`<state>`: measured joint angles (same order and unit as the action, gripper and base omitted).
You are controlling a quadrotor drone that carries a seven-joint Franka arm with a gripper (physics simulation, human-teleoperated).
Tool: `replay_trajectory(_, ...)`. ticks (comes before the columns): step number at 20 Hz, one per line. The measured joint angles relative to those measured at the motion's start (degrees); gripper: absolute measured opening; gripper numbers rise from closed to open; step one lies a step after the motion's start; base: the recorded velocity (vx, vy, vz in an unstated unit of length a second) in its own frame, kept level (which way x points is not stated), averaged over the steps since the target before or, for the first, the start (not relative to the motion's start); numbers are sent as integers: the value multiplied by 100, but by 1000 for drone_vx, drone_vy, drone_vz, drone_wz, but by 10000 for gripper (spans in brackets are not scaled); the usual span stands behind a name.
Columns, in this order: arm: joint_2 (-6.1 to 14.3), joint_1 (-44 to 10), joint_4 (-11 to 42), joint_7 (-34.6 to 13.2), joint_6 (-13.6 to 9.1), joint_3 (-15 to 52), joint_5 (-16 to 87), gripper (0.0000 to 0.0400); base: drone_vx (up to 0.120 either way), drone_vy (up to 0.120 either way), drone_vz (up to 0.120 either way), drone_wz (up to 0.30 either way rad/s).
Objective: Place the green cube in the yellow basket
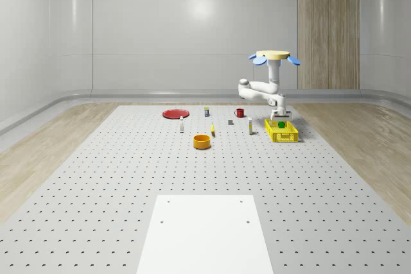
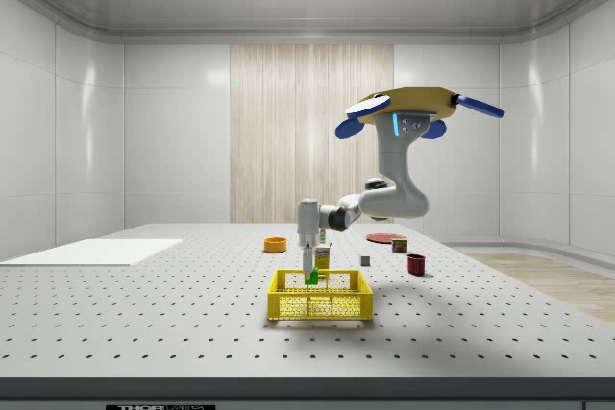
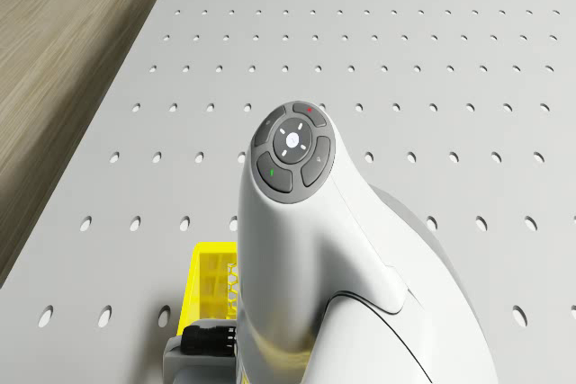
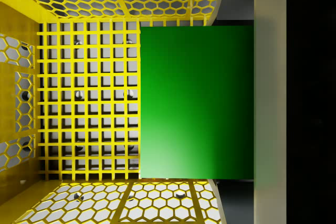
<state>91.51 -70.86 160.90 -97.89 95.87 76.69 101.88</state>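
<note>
Cube (image 4: 197, 100) is clamped in the tool (image 2: 309, 277) just over the basket (image 2: 320, 305), drone (image 2: 413, 108) hovering beside it, so I'd dip lower, then let go gently.

I see my drone (image 2: 408, 112) hovering above the table (image 2: 144, 324), arm bent down, gripper (image 2: 308, 274) holding the green cube (image 2: 313, 277) inside the yellow basket (image 2: 320, 296).
</note>
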Motion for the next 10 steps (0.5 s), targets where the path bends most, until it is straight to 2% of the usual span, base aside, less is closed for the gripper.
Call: replay_trajectory(10,-62,-167,-227,32,260,-779,735,250,0,0,0,0)
